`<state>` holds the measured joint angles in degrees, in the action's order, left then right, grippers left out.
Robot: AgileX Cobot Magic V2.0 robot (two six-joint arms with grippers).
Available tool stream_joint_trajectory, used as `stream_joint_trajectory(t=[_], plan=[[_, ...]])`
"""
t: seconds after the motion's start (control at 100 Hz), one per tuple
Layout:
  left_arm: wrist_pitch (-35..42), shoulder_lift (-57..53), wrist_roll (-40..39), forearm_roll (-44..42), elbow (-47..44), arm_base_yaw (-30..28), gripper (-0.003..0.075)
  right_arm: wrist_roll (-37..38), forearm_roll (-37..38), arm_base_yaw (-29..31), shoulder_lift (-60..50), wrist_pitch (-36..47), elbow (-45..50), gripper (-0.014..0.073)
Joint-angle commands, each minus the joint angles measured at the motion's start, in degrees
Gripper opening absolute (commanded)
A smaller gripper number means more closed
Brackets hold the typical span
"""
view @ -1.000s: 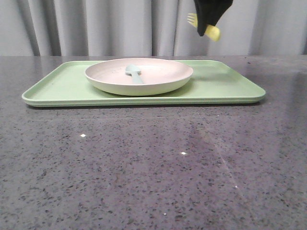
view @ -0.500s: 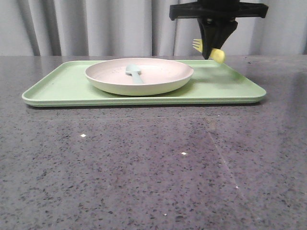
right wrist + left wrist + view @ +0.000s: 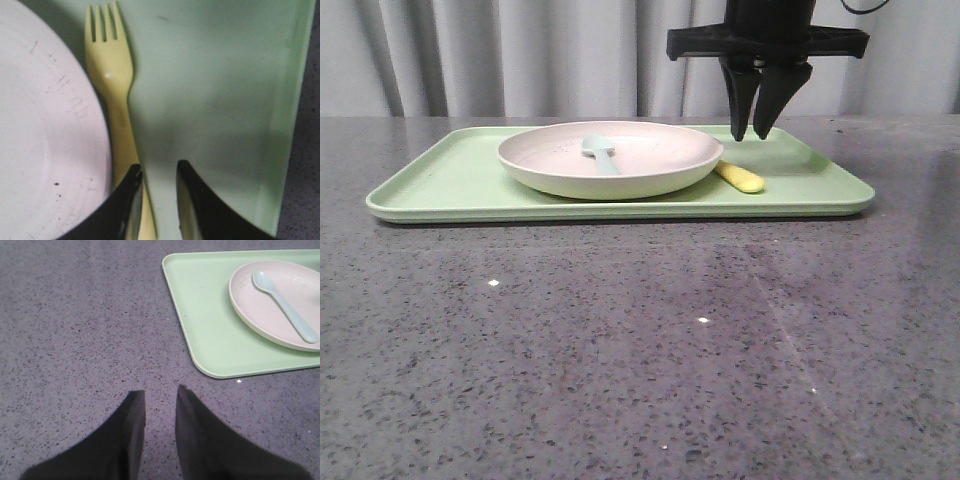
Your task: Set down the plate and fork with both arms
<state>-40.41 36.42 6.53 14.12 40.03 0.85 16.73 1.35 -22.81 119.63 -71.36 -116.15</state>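
1. Toward the far edge of the desk (image 3: 620, 340), on the green tray (image 3: 440, 185): plate (image 3: 650, 160) set down, fork (image 3: 740, 178) lying just beside its right rim.
2. Above the fork, right hand (image 3: 758, 135) spread and empty; left hand (image 3: 160, 395) spread over bare desk, holding nothing.
3. Judged nearly done: only retreat of both arms left.
4. Counted: one plate, one fork, one tray, one pale blue spoon (image 3: 600, 152) in the plate.

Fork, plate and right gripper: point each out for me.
fork (image 3: 118, 75), right wrist view, on its neck below the tines.
plate (image 3: 650, 152), front view, on its bare inner surface.
right gripper (image 3: 761, 132), front view, between its open fingertips.
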Motion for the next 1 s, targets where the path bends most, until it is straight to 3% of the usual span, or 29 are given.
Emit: stream_joint_trajectory(t=[0.0, 0.43, 0.99], plan=[[4.19, -0.03, -0.58, 1.31, 1.63, -0.19, 0.0156, -0.04, 0.33, 0.37, -3.29, -5.66, -1.2, 0.0206], [4.27, -0.03, -0.58, 1.35, 1.63, -0.19, 0.0156, -0.04, 0.33, 0.37, -9.89, -4.21, 2.94, 0.0206], [4.27, -0.03, -0.58, 1.35, 1.63, -0.19, 0.0156, 0.01, -0.32, 0.37, -40.31, 17.93, 37.9, 0.0204]])
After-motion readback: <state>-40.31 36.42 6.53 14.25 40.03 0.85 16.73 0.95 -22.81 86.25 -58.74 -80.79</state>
